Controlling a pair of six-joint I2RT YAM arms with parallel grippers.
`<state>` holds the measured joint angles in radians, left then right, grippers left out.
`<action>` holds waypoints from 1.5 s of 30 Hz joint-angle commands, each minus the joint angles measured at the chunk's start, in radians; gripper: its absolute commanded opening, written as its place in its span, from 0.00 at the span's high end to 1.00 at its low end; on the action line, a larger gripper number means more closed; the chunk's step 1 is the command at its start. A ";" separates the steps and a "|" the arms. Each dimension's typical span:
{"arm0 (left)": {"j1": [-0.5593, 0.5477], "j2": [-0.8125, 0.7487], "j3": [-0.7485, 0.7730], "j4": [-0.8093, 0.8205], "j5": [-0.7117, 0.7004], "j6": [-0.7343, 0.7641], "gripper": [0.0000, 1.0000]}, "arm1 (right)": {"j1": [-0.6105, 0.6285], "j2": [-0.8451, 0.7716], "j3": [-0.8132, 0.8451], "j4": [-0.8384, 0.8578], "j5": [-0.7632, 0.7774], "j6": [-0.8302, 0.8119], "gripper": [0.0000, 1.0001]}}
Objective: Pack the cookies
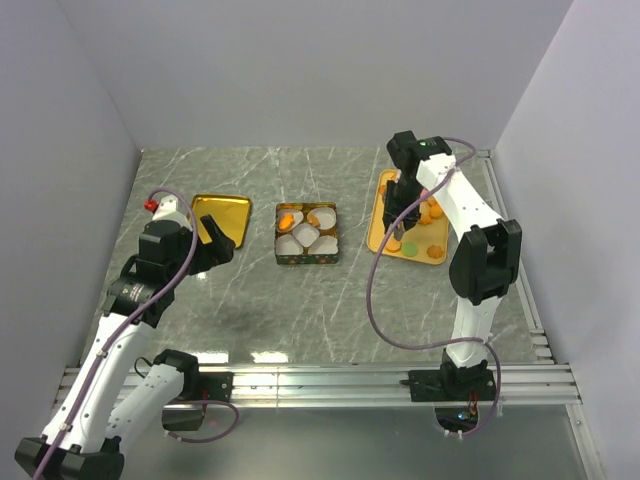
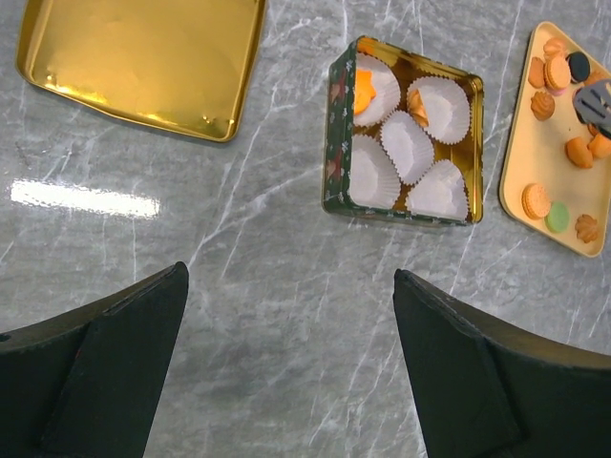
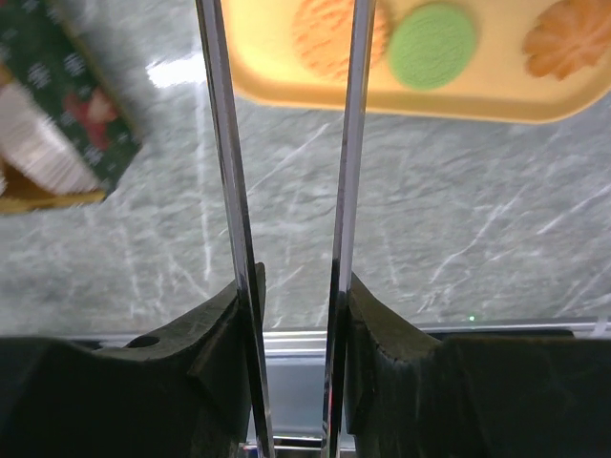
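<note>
**Picking a Cookie from the Tray**

Centre the right gripper (image 3: 286, 38) on one orange cookie (image 3: 329, 38) before closing. That cookie sits off-centre, partly behind one blade, with a green cookie (image 3: 431, 43) just outside the same blade. Shift sideways until both blades straddle it, then close gently on its edges.

The blades stand narrowly apart. Their tips are out of view, so a grip cannot be confirmed. The arm reaches forward, wrist pitched down over the tray (image 3: 382, 103); the tin (image 3: 76, 105) lies outside the opposite blade.

The left gripper (image 2: 289, 277) hovers wide open and empty, with the tin ahead of its jaws.
</note>
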<state>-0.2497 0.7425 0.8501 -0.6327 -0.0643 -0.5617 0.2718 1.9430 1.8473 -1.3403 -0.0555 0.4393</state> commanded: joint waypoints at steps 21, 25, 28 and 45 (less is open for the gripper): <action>-0.049 -0.002 0.010 0.016 -0.005 0.006 0.07 | 0.441 0.056 0.250 -0.020 -0.170 0.194 0.77; -0.051 0.000 0.009 0.016 -0.006 0.006 0.07 | 0.460 0.077 0.213 0.013 -0.179 0.202 0.77; -0.051 0.000 0.010 0.016 -0.005 0.006 0.07 | 0.463 0.074 0.166 0.036 -0.178 0.205 0.77; -0.053 0.008 0.009 0.016 -0.006 0.006 0.07 | 0.451 0.097 0.070 0.113 -0.175 0.197 0.75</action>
<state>-0.2977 0.7521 0.8501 -0.6331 -0.0666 -0.5617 0.7277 2.0346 1.8912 -1.2522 -0.2302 0.6327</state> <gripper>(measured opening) 0.927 0.408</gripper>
